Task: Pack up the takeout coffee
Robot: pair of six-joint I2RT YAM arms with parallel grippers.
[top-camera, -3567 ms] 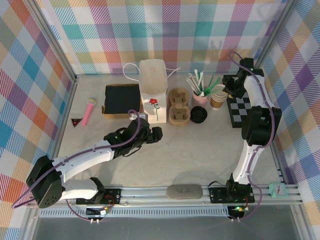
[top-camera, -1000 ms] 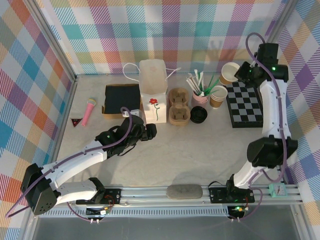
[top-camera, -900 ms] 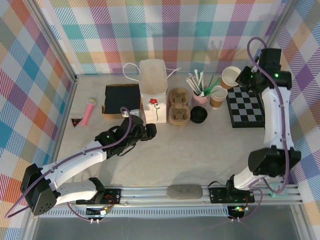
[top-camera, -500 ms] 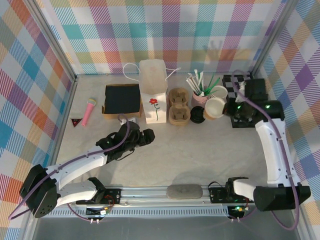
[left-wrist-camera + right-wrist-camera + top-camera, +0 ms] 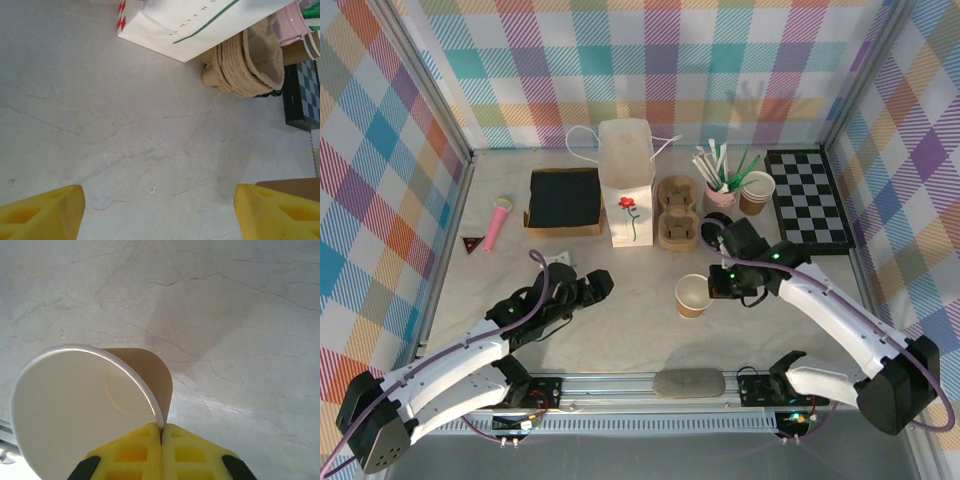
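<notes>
- The right gripper (image 5: 711,287) sits just right of the frame's centre in the top view, its jaws pressed together on the wall of the kraft cup (image 5: 693,296).
- In the right wrist view the yellow fingers (image 5: 145,450) pinch the rim, one inside and one outside; the cup's white inside faces the camera and fills the lower left.
- The cup is open and has no lid on it; I cannot tell whether its base touches the table (image 5: 650,340).
- The black lid (image 5: 714,220) lies above the right arm, just right of the pulp cup carrier (image 5: 677,212), partly hidden by the wrist.
- The left gripper (image 5: 600,283) is left of centre, well apart from the cup; in its wrist view the two yellow fingertips (image 5: 42,215) stand wide apart over bare table.
- A white paper bag (image 5: 626,180) stands upright at upper centre, beside the carrier.
- The pink cup of straws (image 5: 720,190) and a second kraft cup (image 5: 756,192) stand in the upper right, next to a checkered board (image 5: 810,200).
</notes>
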